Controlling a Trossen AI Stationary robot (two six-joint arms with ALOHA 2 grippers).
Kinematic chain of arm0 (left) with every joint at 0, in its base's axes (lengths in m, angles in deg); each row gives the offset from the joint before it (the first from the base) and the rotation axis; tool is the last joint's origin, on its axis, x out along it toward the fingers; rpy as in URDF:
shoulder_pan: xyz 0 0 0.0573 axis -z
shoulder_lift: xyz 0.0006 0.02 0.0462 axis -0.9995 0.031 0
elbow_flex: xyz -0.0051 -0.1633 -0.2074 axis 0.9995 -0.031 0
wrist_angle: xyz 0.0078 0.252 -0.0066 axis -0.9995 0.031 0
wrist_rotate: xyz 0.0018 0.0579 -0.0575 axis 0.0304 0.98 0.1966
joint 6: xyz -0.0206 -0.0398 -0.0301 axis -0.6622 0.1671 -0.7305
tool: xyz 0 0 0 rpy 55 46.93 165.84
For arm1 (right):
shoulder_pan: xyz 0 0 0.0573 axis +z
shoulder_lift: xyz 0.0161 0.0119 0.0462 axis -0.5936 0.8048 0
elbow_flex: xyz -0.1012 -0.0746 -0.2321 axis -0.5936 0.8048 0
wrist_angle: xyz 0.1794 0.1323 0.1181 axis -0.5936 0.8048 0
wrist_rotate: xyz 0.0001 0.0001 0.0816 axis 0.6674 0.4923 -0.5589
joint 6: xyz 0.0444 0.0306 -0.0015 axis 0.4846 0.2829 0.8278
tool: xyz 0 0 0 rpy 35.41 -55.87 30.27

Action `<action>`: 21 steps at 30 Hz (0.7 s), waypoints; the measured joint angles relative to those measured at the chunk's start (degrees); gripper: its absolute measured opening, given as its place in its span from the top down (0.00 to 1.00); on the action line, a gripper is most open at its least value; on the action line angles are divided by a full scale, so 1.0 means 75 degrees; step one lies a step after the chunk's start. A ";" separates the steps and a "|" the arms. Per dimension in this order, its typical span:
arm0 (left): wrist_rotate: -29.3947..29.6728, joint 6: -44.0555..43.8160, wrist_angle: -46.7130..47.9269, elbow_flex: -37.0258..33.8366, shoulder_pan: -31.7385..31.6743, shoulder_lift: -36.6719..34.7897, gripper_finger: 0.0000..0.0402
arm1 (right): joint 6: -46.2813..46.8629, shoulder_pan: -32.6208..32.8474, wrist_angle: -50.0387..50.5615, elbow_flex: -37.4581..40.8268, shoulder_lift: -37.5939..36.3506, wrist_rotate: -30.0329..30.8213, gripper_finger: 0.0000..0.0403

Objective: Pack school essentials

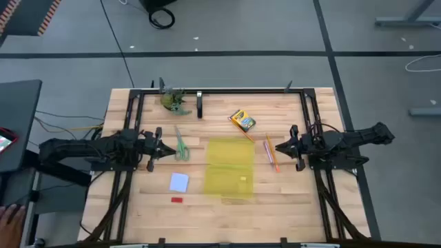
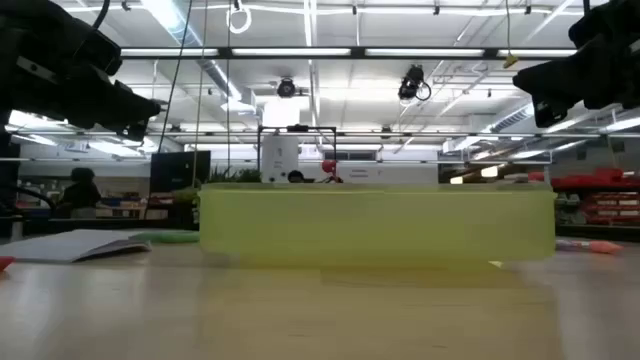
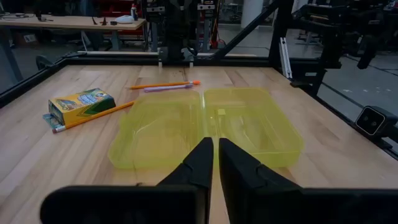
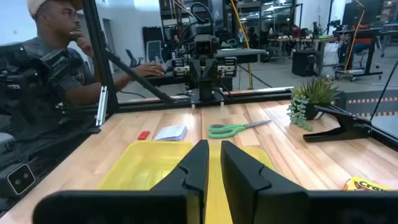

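Scissors (image 1: 180, 147): green-handled, flat on the table just beside the left gripper (image 1: 165, 148), on the side toward the case; not held.
Note pad (image 1: 178, 182): pale blue, near the left gripper, toward the table's front; red eraser (image 1: 177, 200) a little farther front.
Crayon box (image 1: 242, 120): yellow-green, behind the case, between the two arms, well apart from both grippers.
Pencil (image 1: 271, 153) and pen (image 1: 268, 143): side by side between the case and the right gripper (image 1: 284, 147), close to its tips.
Case (image 1: 229, 169): translucent yellow, lying open at mid-table; both halves apparently bare in the wrist views, but for a small yellow square in one.
Progress: judged at the very start; nothing packed, every item out on the wood, all left to do.
Left gripper: hovering left of the case, fingers (image 3: 202, 163) close together with a thin gap, holding nothing.
Right gripper: hovering right of the case, fingers (image 4: 194, 165) likewise nearly together, holding nothing.
Leafy clump (image 1: 174, 101): at the back rail, apart from everything.
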 joint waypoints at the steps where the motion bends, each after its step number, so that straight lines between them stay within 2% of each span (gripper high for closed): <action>1: 0.0000 0.0000 0.0001 0.0002 -0.0001 0.0003 0.92 | 0.0000 0.0001 0.0000 0.0002 0.0000 0.0000 0.87; 21: 0.0000 0.0000 0.0001 0.0000 -0.0001 0.0001 0.93 | 0.0000 0.0001 0.0000 0.0000 -0.0002 0.0000 0.87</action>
